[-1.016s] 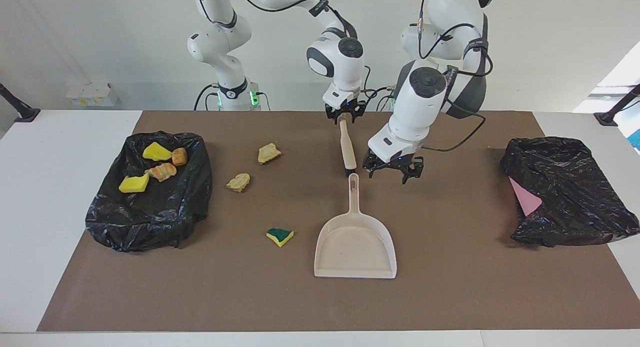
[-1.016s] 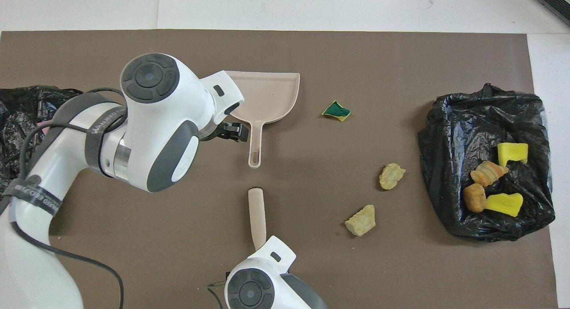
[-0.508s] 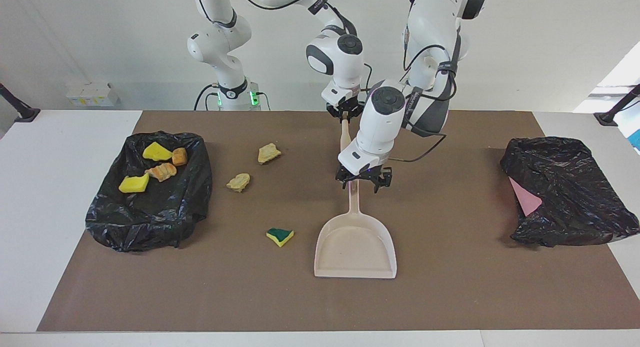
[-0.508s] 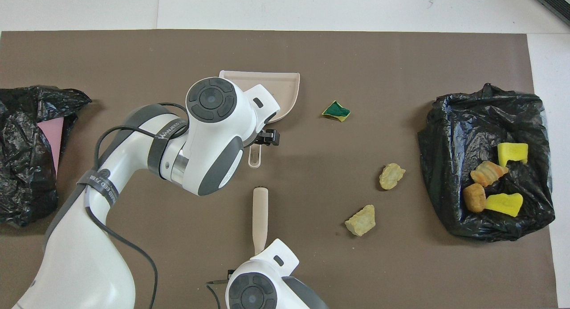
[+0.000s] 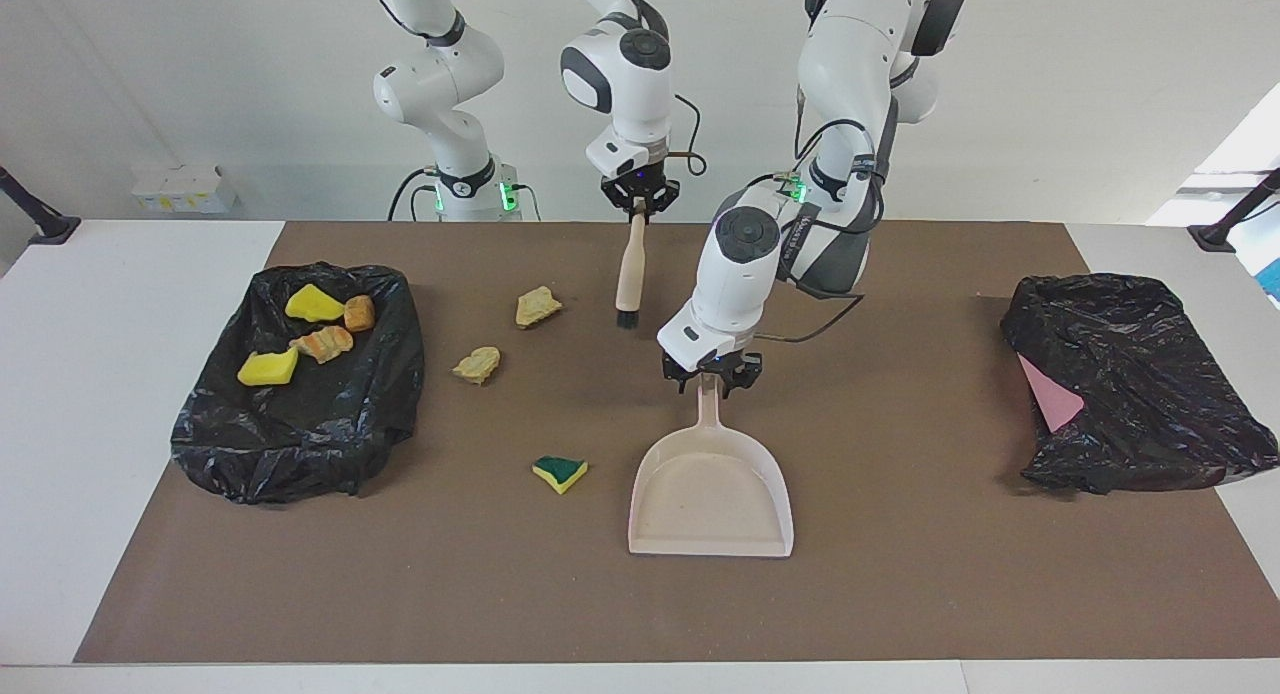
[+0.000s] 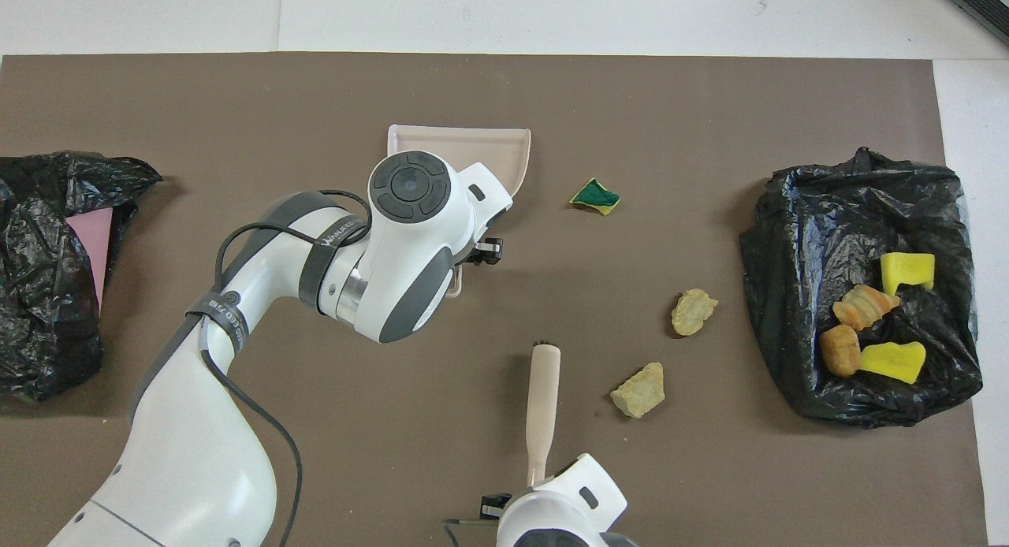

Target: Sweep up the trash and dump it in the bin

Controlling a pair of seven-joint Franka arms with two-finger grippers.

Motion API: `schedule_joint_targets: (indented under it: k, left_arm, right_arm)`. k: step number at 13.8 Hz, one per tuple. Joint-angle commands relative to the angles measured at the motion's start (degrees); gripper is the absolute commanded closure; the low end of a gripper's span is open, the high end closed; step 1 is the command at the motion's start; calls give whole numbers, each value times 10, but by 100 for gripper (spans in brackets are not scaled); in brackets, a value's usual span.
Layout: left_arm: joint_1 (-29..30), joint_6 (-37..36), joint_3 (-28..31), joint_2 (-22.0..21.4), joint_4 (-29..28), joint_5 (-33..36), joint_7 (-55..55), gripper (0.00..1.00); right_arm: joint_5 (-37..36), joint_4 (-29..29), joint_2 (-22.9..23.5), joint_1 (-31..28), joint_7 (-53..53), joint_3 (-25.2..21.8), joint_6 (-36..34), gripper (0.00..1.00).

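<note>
While the right gripper [image 5: 638, 204] grips the raised brush [image 5: 630, 272] | left gripper [image 5: 711, 372] is closing on the dustpan [image 5: 711, 496] handle | three scraps [image 5: 539, 307] lie loose.

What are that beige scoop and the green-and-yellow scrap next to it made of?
The dustpan looks like moulded plastic: one smooth, matt beige piece with a thin raised rim and a hang-hole handle. The green-and-yellow wedge looks like kitchen sponge, soft yellow foam under a dark green scouring layer, though only its look suggests that.

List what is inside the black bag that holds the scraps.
Inside the black bag: two yellow sponge pieces, an orange-striped lump and an orange-brown lump. The bag's folds may hide more.
</note>
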Motion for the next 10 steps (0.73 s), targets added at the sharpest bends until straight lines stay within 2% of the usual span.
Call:
schedule_joint_targets:
  k: [1,4,5,7,10]
  left_arm:
    - [1,1,6,0,9,17,-3,100]
    - [8,-8,7,-13,17,30,6,100]
    - [13,-15,7,-29,16,29,18,100]
    - [35,-31,7,-44,18,26,57,100]
    - [41,-49,9,-69,15,24,87,100]
  right_arm:
    - [-1,-20,-39,-27,81,2,-39,100]
    - [-2,-21,-38,-57,169,3,-70,100]
    - [-2,-21,-36,-63,198,4,-72,100]
    - [-1,-27,-38,-87,222,4,-93,100]
    - [28,-38,-39,-115,234,5,-87,100]
